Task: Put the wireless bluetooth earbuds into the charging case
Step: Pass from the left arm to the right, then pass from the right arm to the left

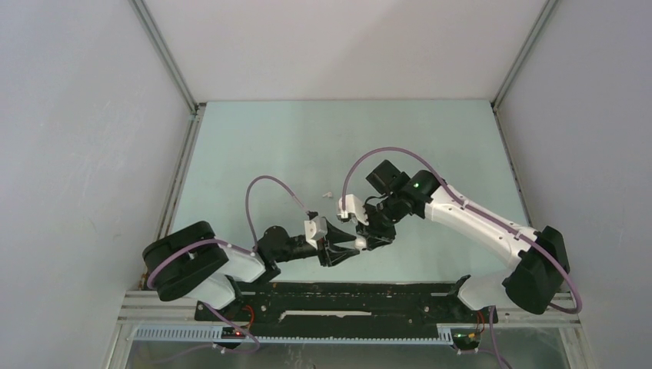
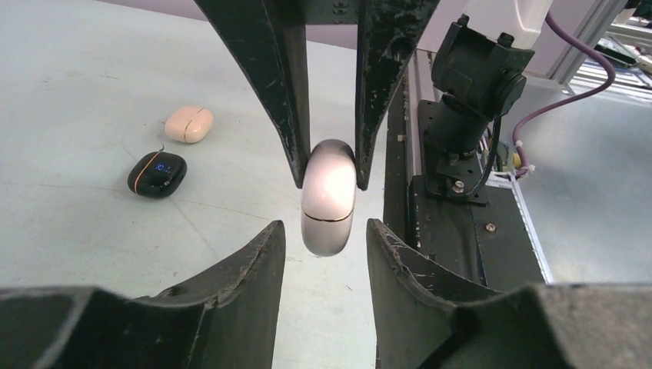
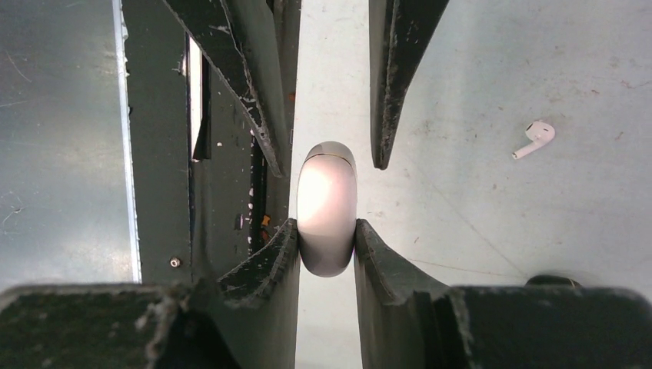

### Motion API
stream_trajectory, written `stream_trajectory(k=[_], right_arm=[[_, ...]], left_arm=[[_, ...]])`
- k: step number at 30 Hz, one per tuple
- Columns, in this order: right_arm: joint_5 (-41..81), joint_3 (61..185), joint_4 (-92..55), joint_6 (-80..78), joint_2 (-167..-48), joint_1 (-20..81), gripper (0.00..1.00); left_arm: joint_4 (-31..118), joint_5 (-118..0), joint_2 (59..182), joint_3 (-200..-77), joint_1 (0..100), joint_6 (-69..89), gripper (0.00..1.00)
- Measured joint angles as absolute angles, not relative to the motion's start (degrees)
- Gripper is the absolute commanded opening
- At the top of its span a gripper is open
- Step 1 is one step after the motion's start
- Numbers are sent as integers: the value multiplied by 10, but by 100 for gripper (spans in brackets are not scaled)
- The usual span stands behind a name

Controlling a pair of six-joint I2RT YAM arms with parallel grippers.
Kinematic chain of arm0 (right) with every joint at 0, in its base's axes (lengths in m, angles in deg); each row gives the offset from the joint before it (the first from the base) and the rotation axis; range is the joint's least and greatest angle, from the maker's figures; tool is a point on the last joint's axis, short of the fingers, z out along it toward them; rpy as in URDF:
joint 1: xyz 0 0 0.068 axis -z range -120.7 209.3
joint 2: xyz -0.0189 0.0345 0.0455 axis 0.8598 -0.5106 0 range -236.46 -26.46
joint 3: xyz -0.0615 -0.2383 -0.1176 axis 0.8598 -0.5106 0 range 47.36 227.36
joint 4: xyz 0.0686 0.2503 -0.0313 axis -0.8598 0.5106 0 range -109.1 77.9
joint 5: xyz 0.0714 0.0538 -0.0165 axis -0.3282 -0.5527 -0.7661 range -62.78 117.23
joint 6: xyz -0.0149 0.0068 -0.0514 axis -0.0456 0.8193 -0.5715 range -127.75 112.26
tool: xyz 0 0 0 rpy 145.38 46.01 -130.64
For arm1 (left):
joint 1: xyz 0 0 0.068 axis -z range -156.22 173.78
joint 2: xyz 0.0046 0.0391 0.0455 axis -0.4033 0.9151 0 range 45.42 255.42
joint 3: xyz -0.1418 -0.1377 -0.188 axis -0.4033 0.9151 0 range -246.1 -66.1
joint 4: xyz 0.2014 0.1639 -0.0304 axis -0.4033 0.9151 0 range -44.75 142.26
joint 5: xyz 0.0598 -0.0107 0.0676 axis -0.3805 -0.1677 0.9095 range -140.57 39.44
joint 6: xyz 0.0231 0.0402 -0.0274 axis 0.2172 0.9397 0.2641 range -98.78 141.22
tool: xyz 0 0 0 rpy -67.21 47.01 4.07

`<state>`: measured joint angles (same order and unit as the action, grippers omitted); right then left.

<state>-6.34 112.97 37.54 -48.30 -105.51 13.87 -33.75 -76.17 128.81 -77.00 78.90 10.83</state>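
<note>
The right gripper clamps the white case by the worktop's near edge. The left gripper gapes around it. One white earbud lies mid-worktop.

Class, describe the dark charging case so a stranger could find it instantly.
Start at the pale green table. Two pebble-like cases lie close together there. The black case shows blue lights and an orange seam; the cream case beside it is unlit.
</note>
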Motion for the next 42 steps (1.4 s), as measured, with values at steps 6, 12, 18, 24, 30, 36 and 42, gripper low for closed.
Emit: stream_trajectory(k=[6, 12, 18, 24, 30, 36, 42], right_arm=[[-43, 1148, 391, -483, -1055, 125, 12], [-40, 1166, 402, -483, -1055, 115, 12], [-39, 1171, 403, -483, -1060, 110, 14], [-34, 1175, 405, -476, -1080, 102, 14], [-30, 1191, 417, -470, -1091, 101, 14], [-23, 1201, 431, -469, -1096, 100, 15], [-22, 1201, 434, -466, -1099, 101, 31]], left_arm=[[-322, -762, 1288, -772, 796, 117, 49], [-316, -761, 1288, -772, 802, 123, 43], [-318, -762, 1288, -772, 804, 123, 42], [-321, -762, 1288, -772, 807, 124, 36], [-321, -760, 1288, -772, 808, 129, 28], [-309, -758, 1287, -780, 811, 138, 13], [-302, -756, 1286, -781, 814, 143, 0]])
